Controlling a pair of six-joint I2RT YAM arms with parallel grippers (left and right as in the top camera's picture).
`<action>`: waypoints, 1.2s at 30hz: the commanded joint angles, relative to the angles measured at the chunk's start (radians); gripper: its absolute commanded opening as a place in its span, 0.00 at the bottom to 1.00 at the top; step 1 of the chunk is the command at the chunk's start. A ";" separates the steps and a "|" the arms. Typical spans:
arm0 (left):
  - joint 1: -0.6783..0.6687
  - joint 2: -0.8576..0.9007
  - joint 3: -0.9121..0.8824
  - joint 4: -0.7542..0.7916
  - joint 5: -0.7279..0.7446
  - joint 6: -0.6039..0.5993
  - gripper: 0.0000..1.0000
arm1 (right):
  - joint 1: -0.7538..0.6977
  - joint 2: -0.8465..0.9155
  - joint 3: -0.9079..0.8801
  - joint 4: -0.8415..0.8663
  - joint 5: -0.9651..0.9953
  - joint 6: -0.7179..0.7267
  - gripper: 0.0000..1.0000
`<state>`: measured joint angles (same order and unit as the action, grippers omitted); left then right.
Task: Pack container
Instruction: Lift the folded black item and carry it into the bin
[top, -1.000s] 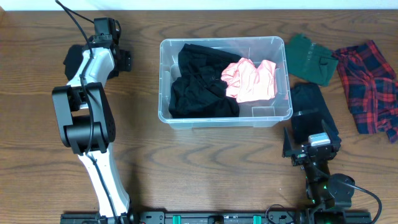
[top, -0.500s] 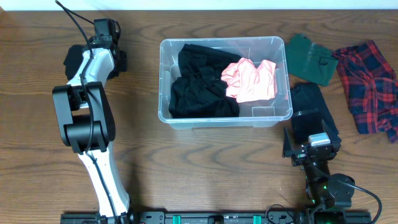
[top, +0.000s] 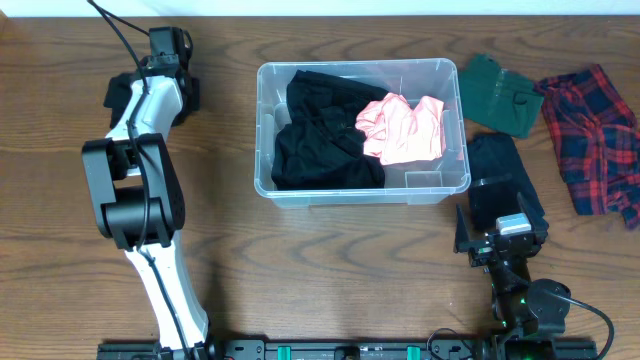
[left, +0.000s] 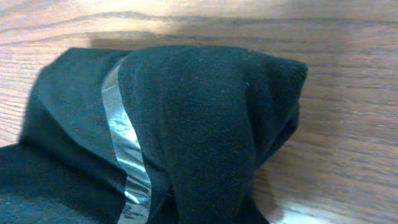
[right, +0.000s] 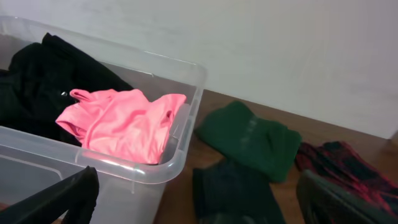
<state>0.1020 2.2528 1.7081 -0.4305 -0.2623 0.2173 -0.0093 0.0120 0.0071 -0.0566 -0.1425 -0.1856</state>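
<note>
The left gripper (top: 184, 92), far left, is clamped on a black garment (left: 205, 124) with a grey stripe, the right gripper (right: 199, 202), near right, gapes wide, and the container (top: 263, 140) sits mid-table holding black clothes (top: 320, 135) and a pink top (top: 403, 130).

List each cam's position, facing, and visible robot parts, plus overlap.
Overhead: above the table, looking straight down; left arm and right arm, container mid-table.
Left wrist: close over a black garment on the table; no fingers visible.
Right wrist: low, near right, facing the back wall; open fingers at bottom corners.
Shared: overhead and right wrist both show the container, pink garment, green garment.
</note>
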 joint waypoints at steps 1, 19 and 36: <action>-0.008 -0.121 -0.004 -0.010 0.006 -0.001 0.06 | -0.012 -0.005 -0.002 -0.004 -0.004 -0.006 0.99; -0.468 -0.615 -0.004 -0.350 0.019 -0.353 0.06 | -0.012 -0.005 -0.002 -0.004 -0.004 -0.006 0.99; -0.813 -0.592 -0.004 -0.416 0.309 -0.591 0.06 | -0.012 -0.005 -0.002 -0.004 -0.004 -0.006 0.99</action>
<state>-0.6781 1.6497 1.6928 -0.8600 0.0090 -0.3199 -0.0093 0.0120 0.0071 -0.0570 -0.1425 -0.1856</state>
